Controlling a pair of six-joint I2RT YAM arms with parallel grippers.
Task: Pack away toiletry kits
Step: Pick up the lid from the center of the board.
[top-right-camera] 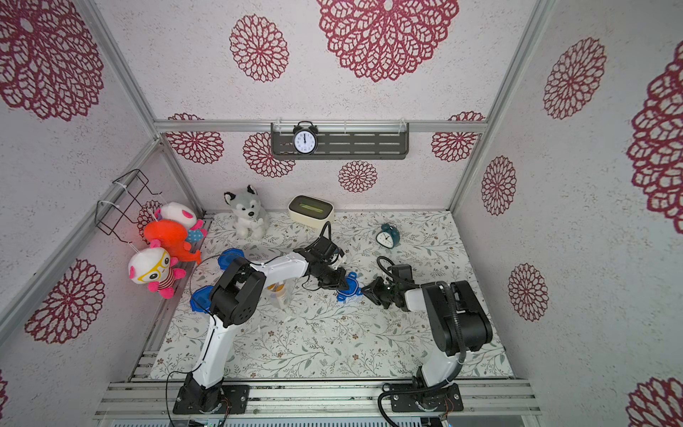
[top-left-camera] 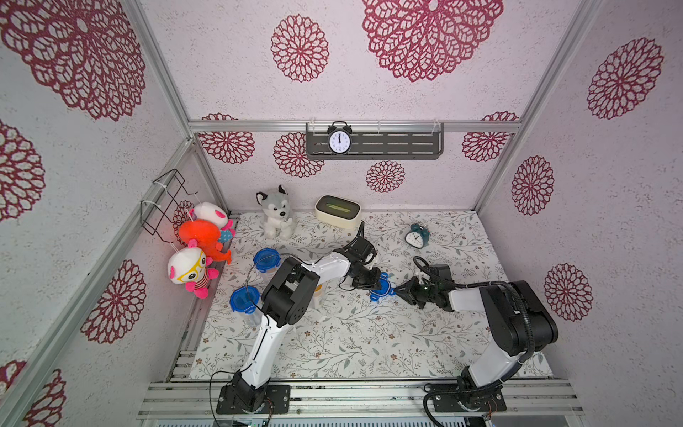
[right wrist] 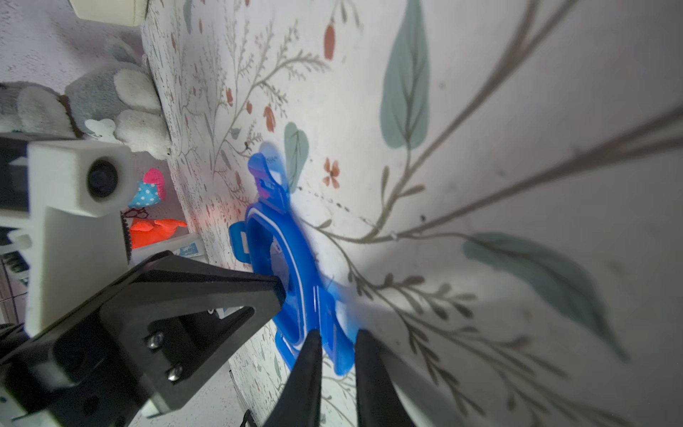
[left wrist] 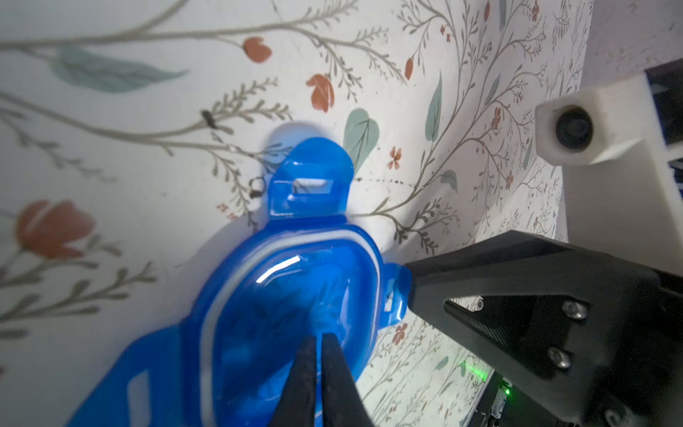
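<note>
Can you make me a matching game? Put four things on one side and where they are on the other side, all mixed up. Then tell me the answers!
Things:
1. husky plush
2. black alarm clock
3. teal alarm clock
4. loose blue lid

Places:
A. on the grey wall shelf
B. between the left gripper and the right gripper
C. beside the cream tissue box
D. standing alone on the floral mat, back right

Pairs: 1-C, 2-A, 3-D, 4-B
</note>
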